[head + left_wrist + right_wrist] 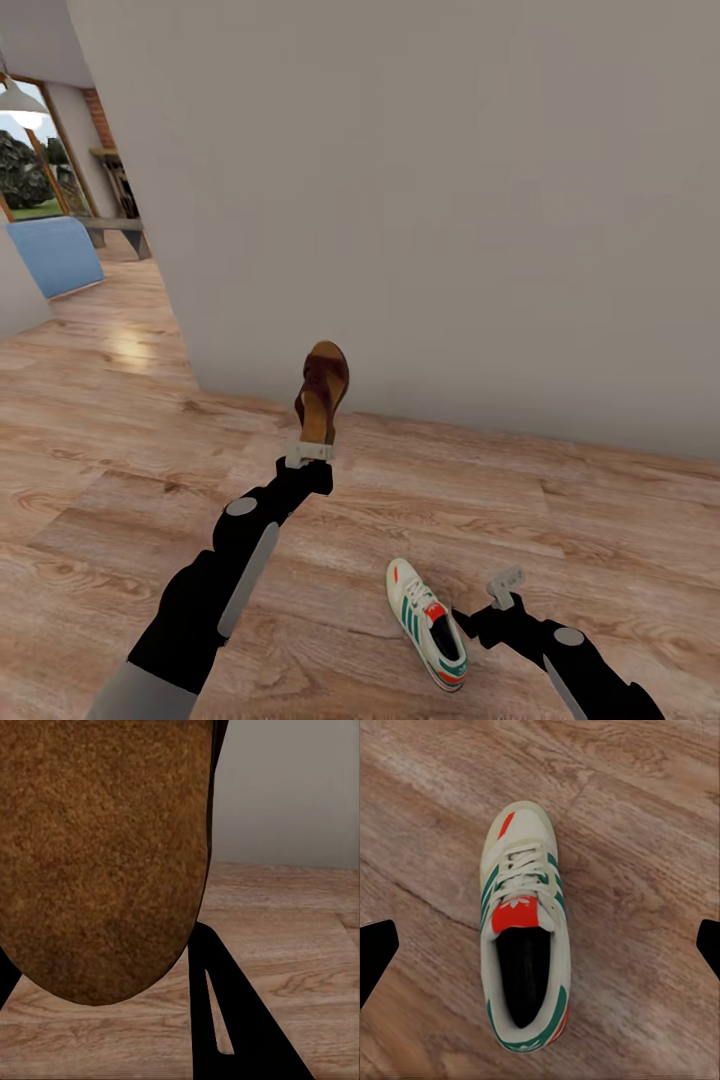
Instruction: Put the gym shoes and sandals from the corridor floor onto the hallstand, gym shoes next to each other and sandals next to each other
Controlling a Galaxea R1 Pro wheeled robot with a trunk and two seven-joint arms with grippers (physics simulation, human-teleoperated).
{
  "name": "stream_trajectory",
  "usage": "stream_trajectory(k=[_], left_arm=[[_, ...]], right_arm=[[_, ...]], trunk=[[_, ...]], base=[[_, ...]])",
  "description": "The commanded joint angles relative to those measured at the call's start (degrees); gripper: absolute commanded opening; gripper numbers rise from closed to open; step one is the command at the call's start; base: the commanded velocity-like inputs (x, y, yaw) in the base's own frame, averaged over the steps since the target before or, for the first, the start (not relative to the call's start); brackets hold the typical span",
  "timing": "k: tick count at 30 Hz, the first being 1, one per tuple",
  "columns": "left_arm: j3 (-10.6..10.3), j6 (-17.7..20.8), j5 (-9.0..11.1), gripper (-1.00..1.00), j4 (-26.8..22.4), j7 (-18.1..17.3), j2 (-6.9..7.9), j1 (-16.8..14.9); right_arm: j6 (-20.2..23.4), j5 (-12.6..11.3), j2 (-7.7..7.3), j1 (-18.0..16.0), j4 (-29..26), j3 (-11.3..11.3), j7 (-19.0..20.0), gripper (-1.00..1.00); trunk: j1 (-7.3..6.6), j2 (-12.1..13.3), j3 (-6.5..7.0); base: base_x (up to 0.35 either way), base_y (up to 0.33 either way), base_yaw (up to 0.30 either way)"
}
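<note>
Sandal (322, 392): dark brown, held off the corridor floor (120, 480) by the left gripper (310, 453), heel end between the fingers, toe end standing up and away from them toward the pale wall (450, 200). Fingers closed in on the sandal at its lower end. In the left wrist view the tan-brown footbed (101, 855) sits hard against the camera, and one dark finger (225, 1012) lies alongside its rounded end; the contact itself is hidden.

Gym shoe (428, 622): lies upright on the wood planks, just beside the right gripper (505, 588), not touched. In the right wrist view the shoe (525, 937) sits between the two dark fingertips (375, 949), which stand wide apart, well clear of either side of it. Right fingers hold nothing. Shoe lies lengthwise across the gap between them, opening facing up.
</note>
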Motion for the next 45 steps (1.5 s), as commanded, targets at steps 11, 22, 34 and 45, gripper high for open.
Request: stream_trajectory(k=[11, 22, 34, 45], left_arm=[[0.0, 0.3, 0.3, -1.00, -0.1, -0.1, -0.05, 0.0], [-0.1, 0.3, 0.3, -1.00, -0.1, -0.1, -0.07, 0.0], [-0.1, 0.3, 0.3, -1.00, -0.1, -0.1, -0.15, 0.0], [-0.1, 0.3, 0.3, -1.00, -0.1, -0.1, -0.15, 0.0]], right_arm=[[-0.1, 0.0, 0.28, 0.0, 0.0, 0.0, -0.3, 1.00], [-6.0, 0.0, 0.07, 0.0, 0.1, -0.1, -0.3, 1.00], [-6.1, 0.0, 0.01, 0.0, 0.0, -6.7, -0.2, 1.00], [-6.1, 0.3, 0.33, 0.0, 0.0, -6.8, -0.2, 1.00]], trunk=[[0.27, -0.2, -2.90], [0.55, -0.3, -5.34], [0.86, -0.5, -8.61], [1.14, -0.6, -12.07]], base=[[0.000, 0.000, 0.003], [0.000, 0.000, 0.000], [0.000, 0.000, 0.000], [0.000, 0.000, 0.077]])
